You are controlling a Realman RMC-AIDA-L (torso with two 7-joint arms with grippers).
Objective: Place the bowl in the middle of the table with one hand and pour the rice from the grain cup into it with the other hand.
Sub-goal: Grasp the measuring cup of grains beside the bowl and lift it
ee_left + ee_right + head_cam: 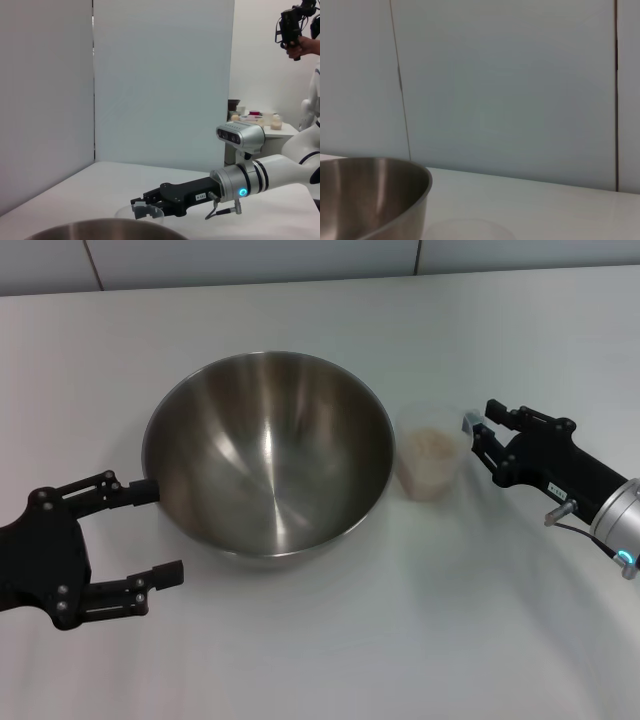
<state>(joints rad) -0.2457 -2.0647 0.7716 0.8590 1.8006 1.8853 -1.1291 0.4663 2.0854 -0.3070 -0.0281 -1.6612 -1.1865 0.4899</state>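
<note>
1. Head view: the bowl [268, 452] sits mid-table [320, 660], and the grain cup [432, 462] stands upright just to its right, the rice [432, 444] heaped inside. My right gripper [481, 442] is the nearer one, reaching in level from the cup's right, fingertips at its rim; I cannot tell if they have closed on it. My left gripper [148, 530] rests at the bowl's left flank, jaws spread wide and holding nothing, one fingertip at or almost at the wall. I judge the cup's grasp comes next, then a tip leftward over the bowl's rim.

2. Left wrist view: looking across the bowl's rim [105, 229], I see the right gripper [141, 207] stretched out flat to the clear cup [140, 212], its fingers about the cup's top.

3. Right wrist view: the bowl wall [375, 197] fills one side and the cup's rim [467, 229] is faint below; my own fingers are out of sight here.
</note>
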